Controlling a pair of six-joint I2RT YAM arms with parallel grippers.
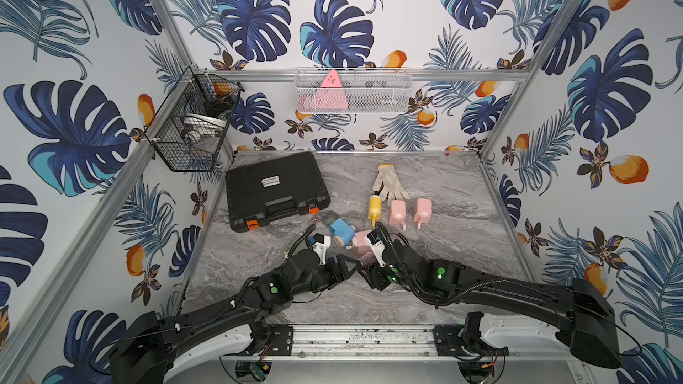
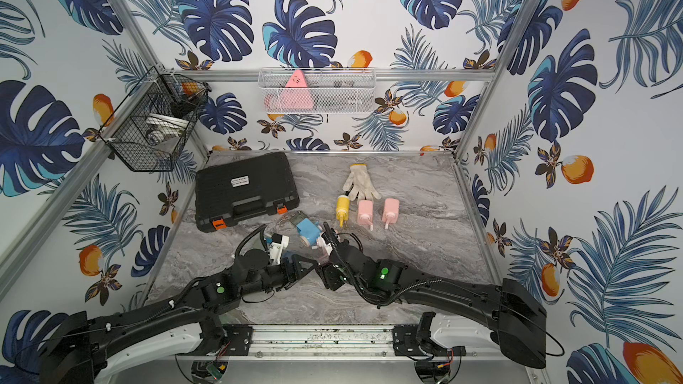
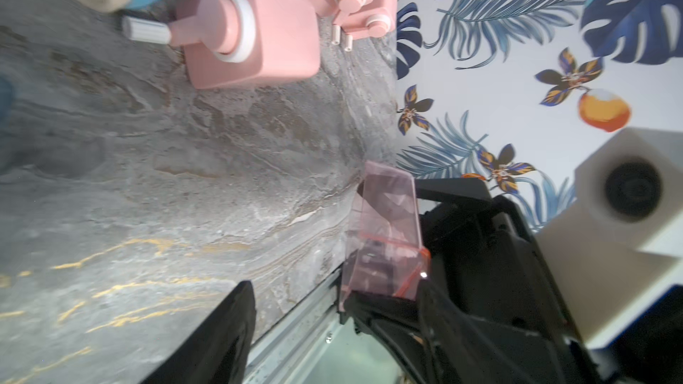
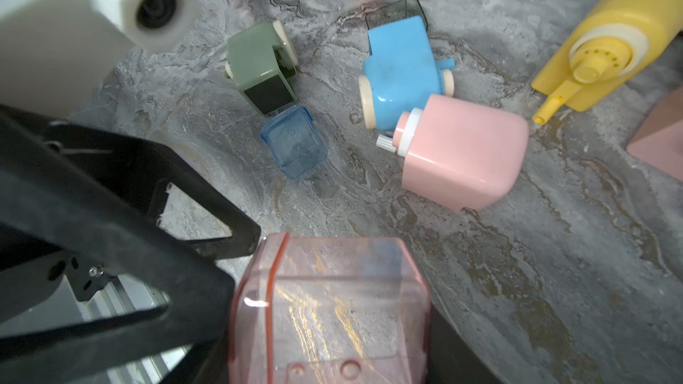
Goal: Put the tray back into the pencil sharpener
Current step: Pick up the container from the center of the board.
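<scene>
Arms meet low over the middle of the table (image 1: 454, 264) in both top views. The right gripper (image 1: 369, 270) is clamped on the tray (image 1: 366, 261), a clear pink box held off the surface. The left gripper (image 1: 354, 267) sits just beside it, tip to tip. Just behind them lies the pink sharpener (image 1: 360, 242), partly hidden by the right wrist and touching a blue sharpener (image 1: 342, 232). Farther back are a black case (image 1: 275, 190), a glove (image 1: 388, 182), a yellow bottle (image 1: 374, 208) and two other sharpeners (image 1: 398, 211).

From the left wrist, the tray (image 3: 384, 230) sits gripped in the right arm's black jaws. Both left fingers show, with bare table between one and the tray, so the left jaws stand apart and hold nothing. The pink sharpener (image 3: 251, 27) lies on its side with its crank toward the camera, well apart from the tray.

From the right wrist, the tray (image 4: 329, 308) fills the lower middle, pinched between the right jaws. A left fingertip (image 4: 236, 230) is just beside the tray's corner; whether they touch cannot be told. Beyond, the pink sharpener (image 4: 462, 156) lies against the blue one (image 4: 399, 72). A green sharpener (image 4: 258, 64) has a small blue tray (image 4: 295, 142) just beside it.
</scene>
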